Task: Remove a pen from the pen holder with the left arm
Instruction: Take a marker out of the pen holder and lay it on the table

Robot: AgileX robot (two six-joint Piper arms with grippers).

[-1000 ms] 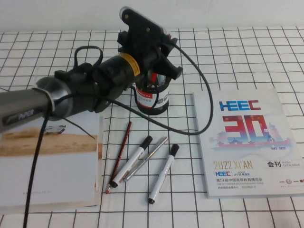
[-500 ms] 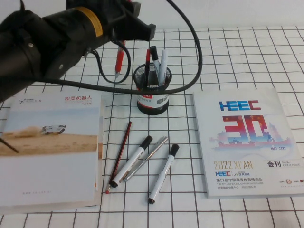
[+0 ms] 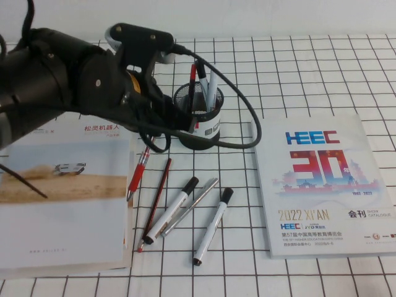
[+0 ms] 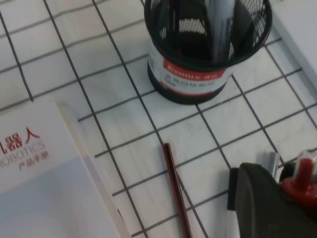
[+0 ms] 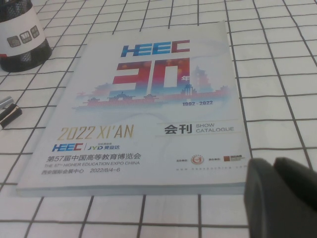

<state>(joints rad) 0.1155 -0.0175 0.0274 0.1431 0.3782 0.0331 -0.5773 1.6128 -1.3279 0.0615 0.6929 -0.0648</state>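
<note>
Gridded table [image 3: 309, 68]: bare squares lie open beyond and to the right of the left fingers, up to the far edge.

Left arm [image 3: 55, 80]: it reaches over the table's left half and covers the booklet's far edge.

Booklet [image 3: 62, 204]: it lies flat, with its right edge running just beside and below the fingers.

Catalogue [image 3: 322, 185]: it lies flat, well to the right of the left fingers, and a strip of open grid separates its left edge from the loose pens. The right gripper [image 5: 282, 198] hovers beyond its near right corner, and its grip state cannot be told.

Holder [image 3: 199, 127]: this upright mesh cup stands just to the right of the fingers and contains several pens [image 3: 207, 86].

Markers [image 3: 175, 204], silver pen [image 3: 192, 198] and pencil [image 3: 158, 198]: they lie loose nearer the robot than the fingers. The pencil's far end is closest to them.

Red pen [image 3: 137, 174]: it is out of the holder and clamped in the left gripper [image 4: 297, 186]. It slants down from the fingers to the booklet's right edge, and tip contact cannot be told.
</note>
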